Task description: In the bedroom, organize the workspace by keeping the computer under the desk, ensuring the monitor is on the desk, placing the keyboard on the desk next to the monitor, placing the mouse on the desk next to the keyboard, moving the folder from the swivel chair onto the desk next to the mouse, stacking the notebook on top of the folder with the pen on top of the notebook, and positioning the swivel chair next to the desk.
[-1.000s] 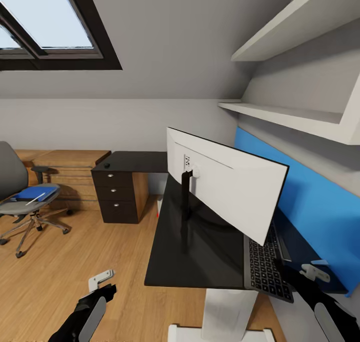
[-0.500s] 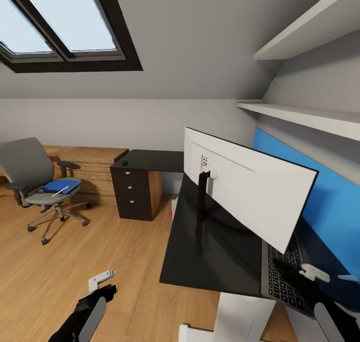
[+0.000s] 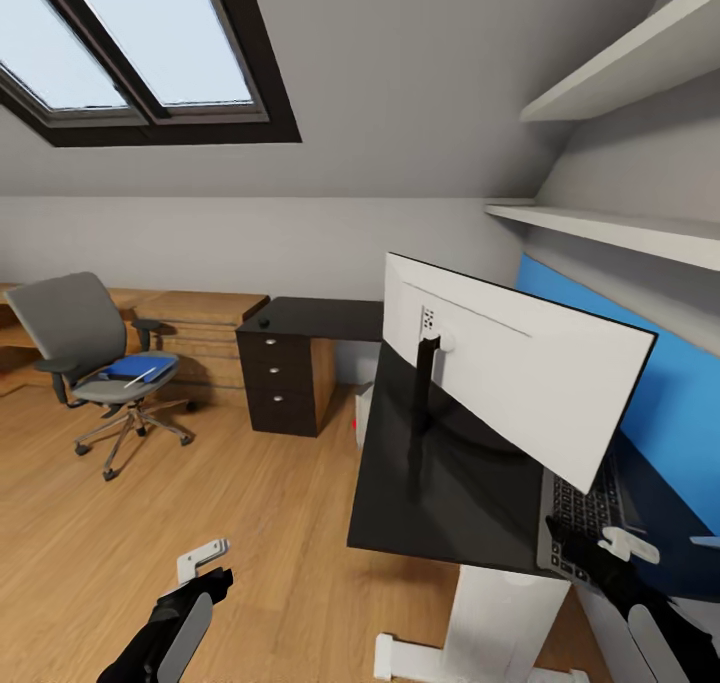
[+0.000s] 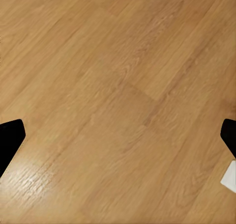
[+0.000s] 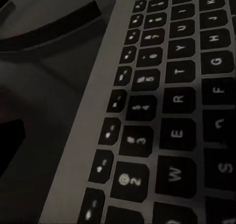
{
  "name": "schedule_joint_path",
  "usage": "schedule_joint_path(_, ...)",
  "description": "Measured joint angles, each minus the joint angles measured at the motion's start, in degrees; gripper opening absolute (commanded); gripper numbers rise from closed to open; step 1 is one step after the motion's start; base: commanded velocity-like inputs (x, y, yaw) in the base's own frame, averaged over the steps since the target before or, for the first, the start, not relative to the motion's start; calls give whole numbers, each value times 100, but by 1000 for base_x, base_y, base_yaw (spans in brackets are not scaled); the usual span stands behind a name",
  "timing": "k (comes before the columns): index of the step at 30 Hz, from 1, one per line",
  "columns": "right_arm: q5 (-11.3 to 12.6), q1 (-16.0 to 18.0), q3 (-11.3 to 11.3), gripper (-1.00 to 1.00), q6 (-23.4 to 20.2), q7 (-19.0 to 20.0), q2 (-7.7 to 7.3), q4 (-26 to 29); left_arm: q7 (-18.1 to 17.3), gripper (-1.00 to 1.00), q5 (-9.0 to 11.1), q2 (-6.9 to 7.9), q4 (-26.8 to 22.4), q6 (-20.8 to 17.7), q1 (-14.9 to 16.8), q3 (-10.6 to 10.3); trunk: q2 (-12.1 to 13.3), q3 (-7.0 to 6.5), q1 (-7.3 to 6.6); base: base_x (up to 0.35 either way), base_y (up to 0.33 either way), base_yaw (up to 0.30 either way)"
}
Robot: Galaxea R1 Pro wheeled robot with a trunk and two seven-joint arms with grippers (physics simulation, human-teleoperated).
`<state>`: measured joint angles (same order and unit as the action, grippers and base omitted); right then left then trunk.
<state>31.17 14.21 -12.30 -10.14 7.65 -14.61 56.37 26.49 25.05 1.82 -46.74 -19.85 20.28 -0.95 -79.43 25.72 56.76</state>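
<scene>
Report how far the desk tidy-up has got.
Done: the monitor stands on the desk, and the keyboard lies on the desk beside it. In hand: nothing; the right gripper hovers over the keys. Left: the folder and pen lie on the chair, across the room; the mouse sits on the desk's far end.

**Room bits around the work spot**

A big window [image 3: 130, 53] w/ a dark frame is sitting in the slanted roof, showing pale sky. Two white shelves [image 3: 620, 233] are hanging on the wall. A dark drawer box [image 3: 283, 378] w/ 3 knobs is standing near low wood shelves [image 3: 205, 338]. Wood floor [image 4: 118, 106] is shining a bit.
</scene>
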Motion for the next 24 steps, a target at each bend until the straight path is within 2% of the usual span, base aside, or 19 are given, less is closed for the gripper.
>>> schedule_joint_path(10,-36,0,22,100,1,-14,0,-18,1,100,-1,-7,0,2,0,-2,0,0,0,-16,22,0)
schedule_joint_path(24,-41,0,22,100,-3,-15,1,-18,-3,100,1,-9,0,0,0,-4,0,0,2,-215,182,0)
